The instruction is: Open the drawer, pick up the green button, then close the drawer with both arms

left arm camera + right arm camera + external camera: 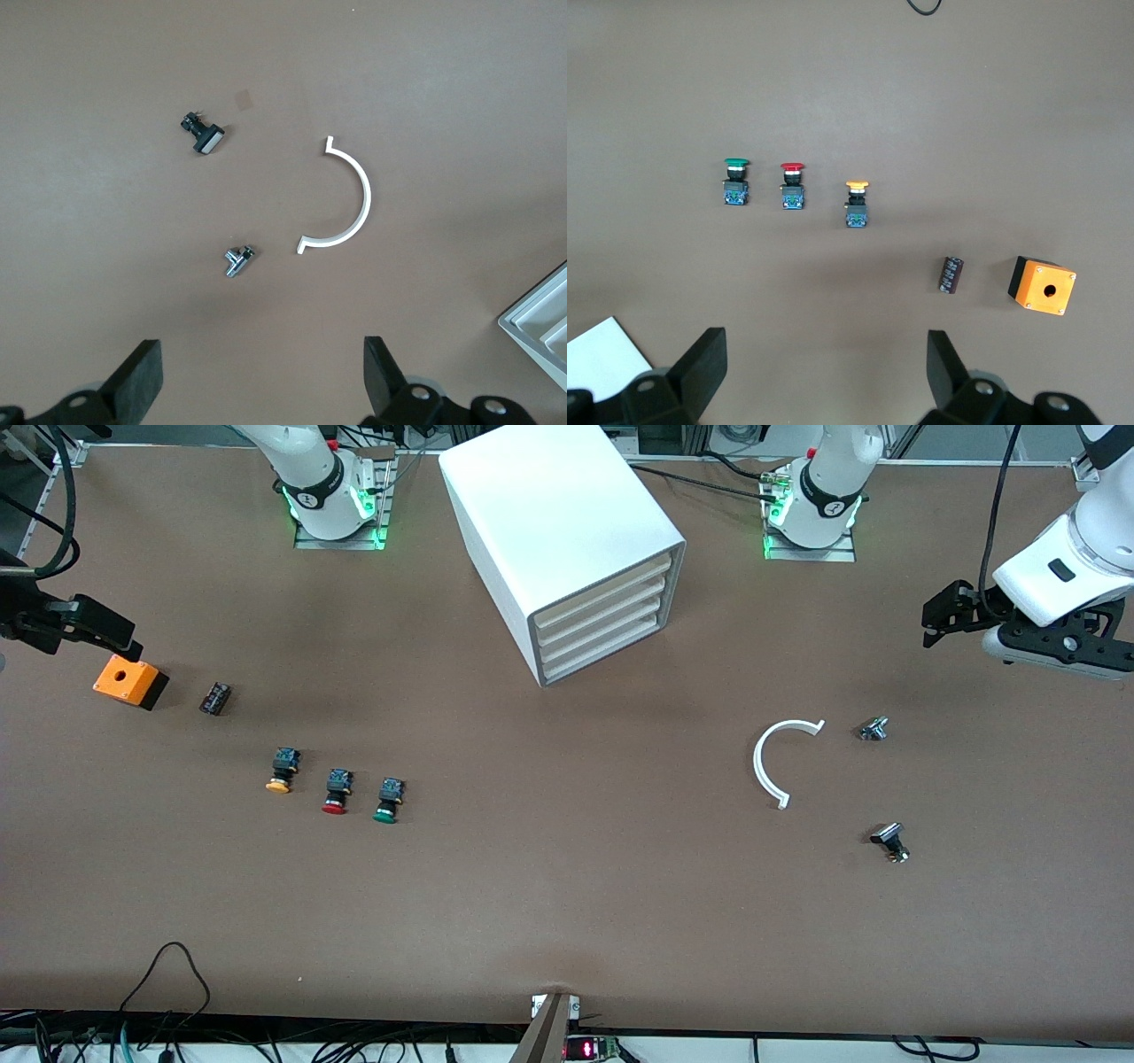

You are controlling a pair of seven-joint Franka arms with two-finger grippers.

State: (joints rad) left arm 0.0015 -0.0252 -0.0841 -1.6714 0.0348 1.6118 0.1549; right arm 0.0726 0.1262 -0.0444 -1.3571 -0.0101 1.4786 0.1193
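Brown matte counter (pixel 567 886) carrying, from largest to smallest: a white box-shaped cabinet (pixel 549 522) between the two arm bases, its face turned toward the left arm's end, with four shallow white drawers stacked and all pushed in; the top drawer (pixel 611 592) sits flush with the rest. Left arm (pixel 1076 558), white with dark joints, hangs over the counter's left-arm end, its black left gripper (pixel 261 381) spread wide and holding nothing. Right gripper (pixel 824 376), likewise spread wide and empty, hangs over the right arm's end above an orange box (pixel 129 681) with a round hole. Beside the box lies a small black block (pixel 214 698). A thin white plastic arc (pixel 780 762) lies near the left arm's end, with two small metal-and-black parts (pixel 873 729) (pixel 890 842) just beside it. Three push buttons lie on their sides in a row: yellow (pixel 281 771), red (pixel 337 791), and the green button (pixel 387 800), nearest the cabinet. Nothing stands between button and cabinet.
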